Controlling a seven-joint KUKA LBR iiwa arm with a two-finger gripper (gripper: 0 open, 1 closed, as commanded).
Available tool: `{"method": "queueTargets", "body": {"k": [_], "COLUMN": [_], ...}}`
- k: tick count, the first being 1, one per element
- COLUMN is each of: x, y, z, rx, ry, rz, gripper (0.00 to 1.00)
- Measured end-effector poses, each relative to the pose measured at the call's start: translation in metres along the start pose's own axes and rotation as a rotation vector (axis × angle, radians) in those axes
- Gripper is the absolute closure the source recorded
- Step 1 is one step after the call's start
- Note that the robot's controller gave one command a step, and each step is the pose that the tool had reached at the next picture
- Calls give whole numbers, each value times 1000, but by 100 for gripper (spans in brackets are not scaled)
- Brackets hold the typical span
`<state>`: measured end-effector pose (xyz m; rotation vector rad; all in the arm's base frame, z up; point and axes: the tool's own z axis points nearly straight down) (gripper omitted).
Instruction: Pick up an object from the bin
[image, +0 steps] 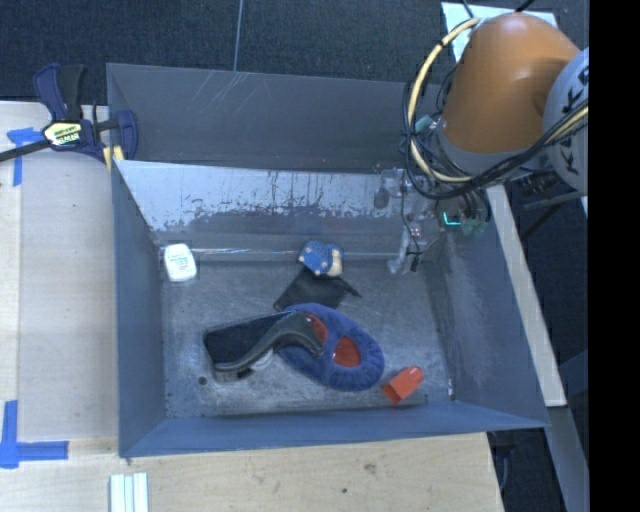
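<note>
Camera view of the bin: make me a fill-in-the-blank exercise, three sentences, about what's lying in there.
1. The big slipper in the bin is mostly ____ in colour.
2. The small orange block lies in the bin's lower ____ corner, as the view shows it.
3. The small white box lies on the view's ____ side, away from the end effector.
Missing words: blue; right; left.

Blue slipper (345, 358) with red patches, orange block (404, 384), white container (180, 262).
</note>
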<state>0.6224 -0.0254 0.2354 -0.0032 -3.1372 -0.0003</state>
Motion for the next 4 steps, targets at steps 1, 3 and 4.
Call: {"method": "queueTargets", "body": {"k": [1,3,4], "x": [40,61,53], "y": [25,49,50], "z": [74,162,13], "rx": [0,0,-1], "ry": [3,-13,-17], "rz": [18,144,93], "gripper": [0,100,100]}}
